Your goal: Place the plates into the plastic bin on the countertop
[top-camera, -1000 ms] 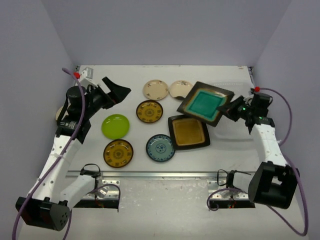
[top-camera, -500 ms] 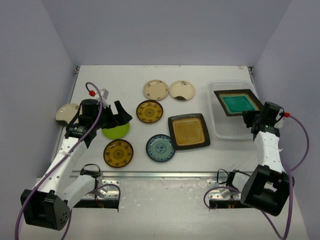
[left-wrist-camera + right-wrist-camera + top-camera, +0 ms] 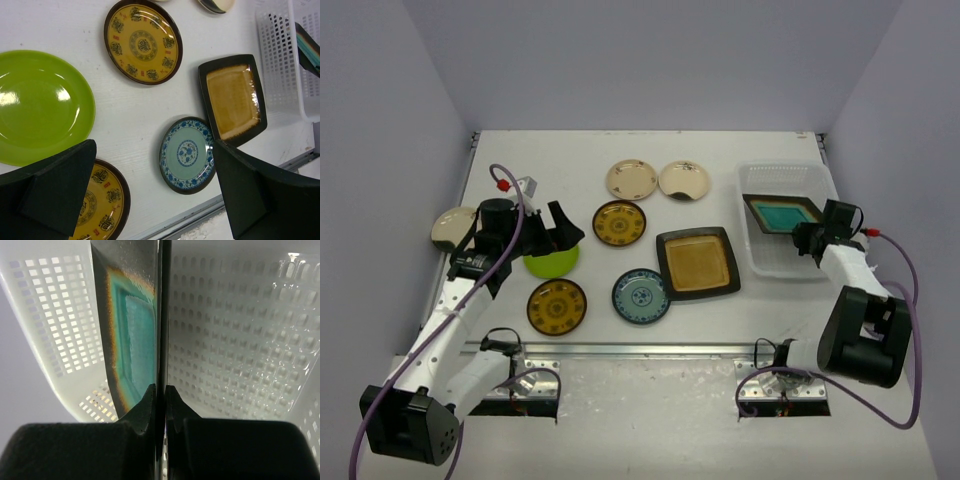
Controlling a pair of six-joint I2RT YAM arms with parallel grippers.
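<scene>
- right end effector (image 3: 160,391) is pinching the teal square plate (image 3: 781,213) by its dark rim; in the wrist view its fingers are pressed together on the rim, with the plate edge-on between them
- that plate is tilted inside the plastic bin (image 3: 780,180), slotted walls on either side of it; can't tell if its lower edge touches the bin floor
- the bin sits by the right edge of the counter (image 3: 570,160), toward the far right corner
- left end effector (image 3: 154,145) is spread wide with nothing in it; it hangs over the lime green plate (image 3: 40,105) on the left side of the counter
- amber square plate (image 3: 697,263) lies flat mid-counter, just left of the bin; the blue-white plate (image 3: 641,296) is right beside its near-left corner
- two amber-patterned round plates: one (image 3: 619,223) between the lime one and the square one, the other (image 3: 557,306) close to the metal rail (image 3: 640,350) along the near edge
- two cream plates (image 3: 632,179) side by side toward the far edge; a third cream plate (image 3: 451,228) at the left edge, partly hidden by the left arm
</scene>
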